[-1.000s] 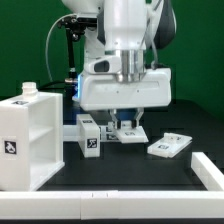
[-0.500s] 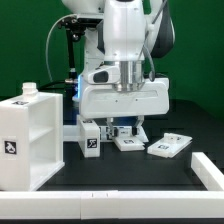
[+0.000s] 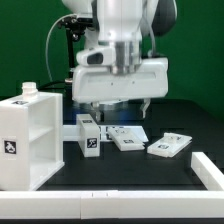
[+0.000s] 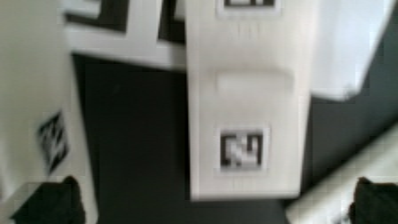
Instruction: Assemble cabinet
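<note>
A: What stands in the way?
B: Cabinet box [image 3: 30,135] at the exterior view's left; beside it a tagged block [image 3: 88,136], flat panel [image 3: 126,137], second panel [image 3: 170,146].
A: Free room?
B: Bare black mat [image 3: 125,175] in front of them.

No actual words, numbers or brand names readable anywhere, just square black-and-white tags [image 3: 11,147]. One's on the front face of the large white plastic box [image 3: 35,120], one's on the small white block [image 3: 88,128] beside it, and there's a blurry one on the long flat white panel [image 4: 240,90] in the wrist view.
</note>
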